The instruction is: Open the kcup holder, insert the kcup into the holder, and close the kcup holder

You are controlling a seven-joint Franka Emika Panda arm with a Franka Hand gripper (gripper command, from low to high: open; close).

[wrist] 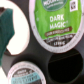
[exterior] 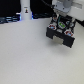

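The black kcup holder (exterior: 60, 36) stands at the back right of the white table in the exterior view, with coloured pod tops showing in its open top. My gripper (exterior: 61, 20) hangs straight down over those pods, very close to them. Its fingers are lost against the dark box. The wrist view is a tight close-up of the holder's round slots. A green-topped kcup (wrist: 57, 22) labelled Dark Magic sits in one, a second, dark-topped pod (wrist: 27, 74) in another, and a slot (wrist: 62, 70) beside them is empty. A white round with a teal shape (wrist: 9, 30) is unclear.
A white bottle-like object (exterior: 25, 11) and dark equipment (exterior: 9, 19) stand along the back edge at the exterior view's left. The white tabletop (exterior: 30, 55) spreads in front of the holder.
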